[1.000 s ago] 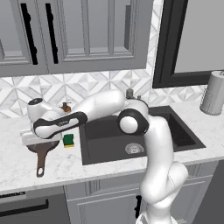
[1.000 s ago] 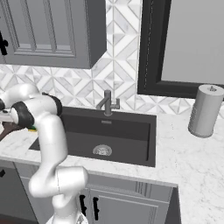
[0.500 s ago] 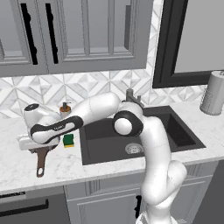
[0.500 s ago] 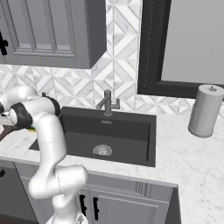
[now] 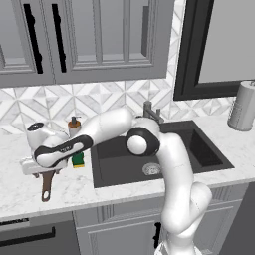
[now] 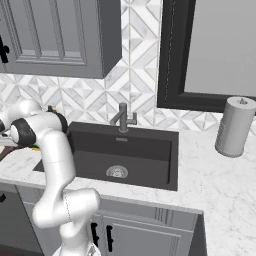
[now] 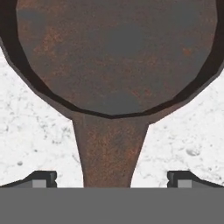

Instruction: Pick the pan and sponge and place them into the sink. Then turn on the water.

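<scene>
- One pan (image 7: 116, 57), one sponge (image 5: 77, 160), one sink (image 5: 164, 149).
- Arm reaches to the frame's left; gripper (image 7: 111, 179) released, fingers either side of the pan's handle.

The pan (image 7: 116, 52) looks like matt, rust-mottled brown metal; the table (image 7: 30, 135) is speckled white marble; the faucet (image 6: 123, 117) is dull grey metal.

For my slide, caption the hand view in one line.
Open tool straddling the pan handle, fingertips on either side, above the white marble counter.
</scene>
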Available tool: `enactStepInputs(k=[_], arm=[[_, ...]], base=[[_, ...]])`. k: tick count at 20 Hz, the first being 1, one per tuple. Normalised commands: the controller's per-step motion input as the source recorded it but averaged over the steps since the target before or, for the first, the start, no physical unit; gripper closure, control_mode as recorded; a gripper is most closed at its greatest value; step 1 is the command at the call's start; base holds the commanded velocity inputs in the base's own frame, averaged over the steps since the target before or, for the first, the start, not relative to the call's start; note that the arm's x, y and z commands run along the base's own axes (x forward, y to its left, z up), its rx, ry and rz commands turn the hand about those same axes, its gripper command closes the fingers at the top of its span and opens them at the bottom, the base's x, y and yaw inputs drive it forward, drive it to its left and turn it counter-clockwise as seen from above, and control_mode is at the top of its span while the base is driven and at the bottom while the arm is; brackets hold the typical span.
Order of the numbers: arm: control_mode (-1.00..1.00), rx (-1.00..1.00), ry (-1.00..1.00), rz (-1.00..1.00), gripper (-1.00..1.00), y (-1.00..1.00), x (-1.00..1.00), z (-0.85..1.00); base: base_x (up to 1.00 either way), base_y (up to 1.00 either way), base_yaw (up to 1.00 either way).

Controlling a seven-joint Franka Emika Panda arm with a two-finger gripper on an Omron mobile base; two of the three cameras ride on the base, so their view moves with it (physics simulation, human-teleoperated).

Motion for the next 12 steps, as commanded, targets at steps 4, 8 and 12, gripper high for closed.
enactStepInputs(k=[4, 8, 12], arm=[[-1.0, 0.0, 0.0, 0.0, -1.0, 0.0, 0.0, -0.19], [-1.0, 0.0, 0.0, 0.0, -1.0, 0.0, 0.0, -0.21], [-1.0, 0.0, 0.0, 0.0, -1.0, 0.01, 0.0, -0.25]], base=[[0.0, 0.0, 0.0], [0.0, 0.0, 0.0], [0.0, 0.0, 0.0]])
